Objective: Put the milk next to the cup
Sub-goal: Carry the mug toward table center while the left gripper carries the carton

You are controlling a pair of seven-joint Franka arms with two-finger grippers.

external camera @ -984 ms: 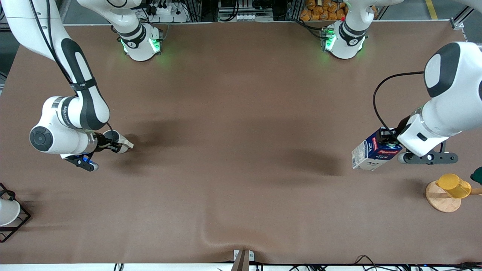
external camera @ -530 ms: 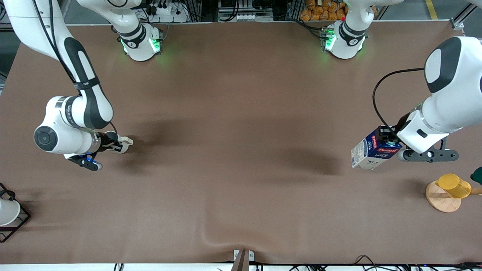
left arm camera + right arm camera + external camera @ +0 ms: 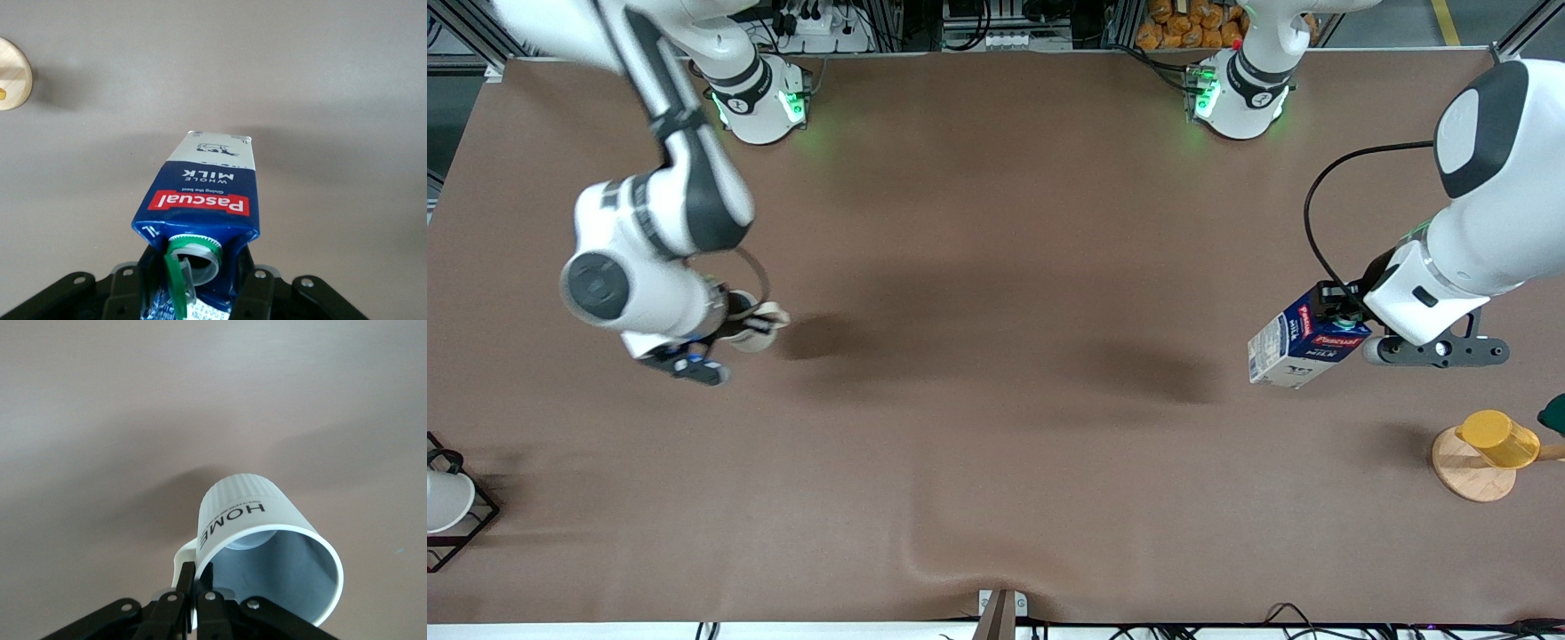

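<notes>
Here, nearest the front camera: a yellow cup (image 3: 1498, 438) hanging on a wooden stand with a round base, toward the left arm's end of the table; the base's edge also shows in the left wrist view.
Table edge at the right arm's end: a black wire rack (image 3: 467, 520) with a white item in it, only partly in view.
Left gripper (image 3: 1343, 313): up in the air over bare brown table (image 3: 996, 373) at the left arm's end, fingers clamped on the gabled top of the milk (image 3: 1294, 348).
Milk: hanging tilted from that grip, white lower part pointing down and toward the middle of the table, off the surface; its green cap (image 3: 193, 259) sits between the black fingers (image 3: 248, 290) in the left wrist view.
Right gripper (image 3: 738, 322): in the air over the right arm's end of the table, fingers pinched together on the wall of the cup (image 3: 758, 325) beside its handle.
Cup: carried tipped, its shadow falling on the table beneath; in the right wrist view its grey inside (image 3: 287, 570) faces the camera and "HOME" reads on the ribbed cream wall.
Milk to cup: well apart, at separate ends of the table.
</notes>
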